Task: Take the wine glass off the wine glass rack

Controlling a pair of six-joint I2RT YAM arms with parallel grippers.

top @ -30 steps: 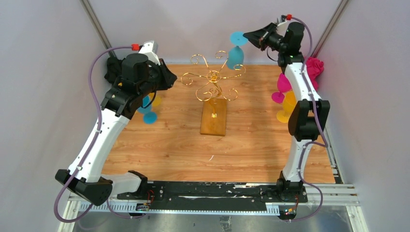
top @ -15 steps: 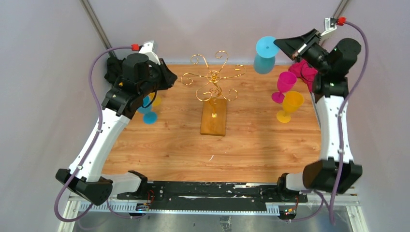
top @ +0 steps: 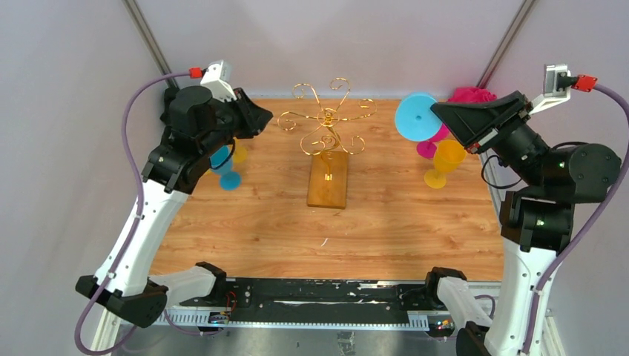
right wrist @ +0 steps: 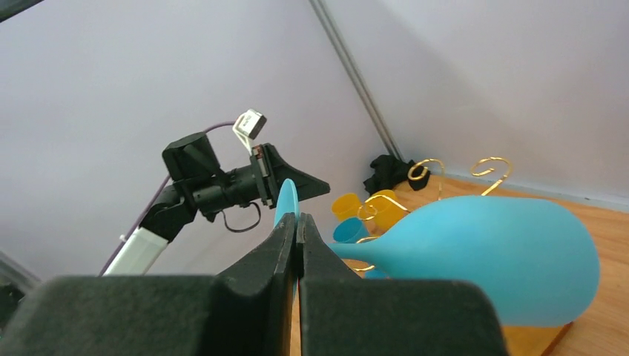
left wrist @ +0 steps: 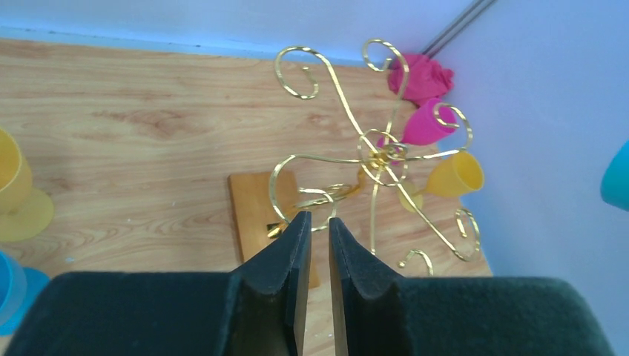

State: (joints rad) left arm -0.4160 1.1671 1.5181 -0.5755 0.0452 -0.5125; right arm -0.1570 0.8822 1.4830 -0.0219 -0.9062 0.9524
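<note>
Top external view: light-blue wine glass (top: 415,116) airborne, right of the gold wire wine glass rack (top: 327,126), apart from it
Right gripper (right wrist: 297,220): pinching the glass's foot
Left gripper (left wrist: 320,220): slightly parted, empty

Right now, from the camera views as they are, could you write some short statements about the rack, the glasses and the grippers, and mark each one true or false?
1. The right gripper holds a blue glass. True.
2. A glass hangs on the rack. False: its wire arms are all bare.
3. The blue glass is held upright. False: it lies sideways in the air, gripped near its foot.
4. A yellow glass stands on the table on the right arm's side of the rack. True.
5. The left gripper holds a glass. False: nothing is between its jaws, which stand slightly apart.
</note>
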